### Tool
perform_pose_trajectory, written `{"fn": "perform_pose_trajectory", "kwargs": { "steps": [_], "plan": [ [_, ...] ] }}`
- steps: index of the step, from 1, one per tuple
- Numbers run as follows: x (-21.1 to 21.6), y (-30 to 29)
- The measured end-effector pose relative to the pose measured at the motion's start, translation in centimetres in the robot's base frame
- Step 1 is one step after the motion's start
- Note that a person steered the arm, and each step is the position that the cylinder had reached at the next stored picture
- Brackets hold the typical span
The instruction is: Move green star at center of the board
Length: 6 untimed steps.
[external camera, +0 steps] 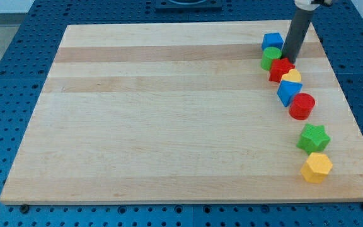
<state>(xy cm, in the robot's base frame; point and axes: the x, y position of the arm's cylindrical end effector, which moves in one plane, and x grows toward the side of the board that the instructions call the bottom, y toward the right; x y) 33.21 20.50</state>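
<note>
Nearest the camera sits a yellow hexagon; the green star lies just above it, near the tabletop's right edge, well apart from centre. No claw is fitted. My tip rests at the view's top right, touching the red block. Task not yet begun.

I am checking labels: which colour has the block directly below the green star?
Yellow: the yellow hexagonal block, in the camera view.
</note>
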Motion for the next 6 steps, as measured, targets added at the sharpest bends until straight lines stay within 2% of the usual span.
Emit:
{"fn": "perform_pose_trajectory", "kwargs": {
  "steps": [1,3,6],
  "plan": [
    [0.0,0.0],
    [-2.8,2.2],
    [-0.6,-2.4]
  ]
}}
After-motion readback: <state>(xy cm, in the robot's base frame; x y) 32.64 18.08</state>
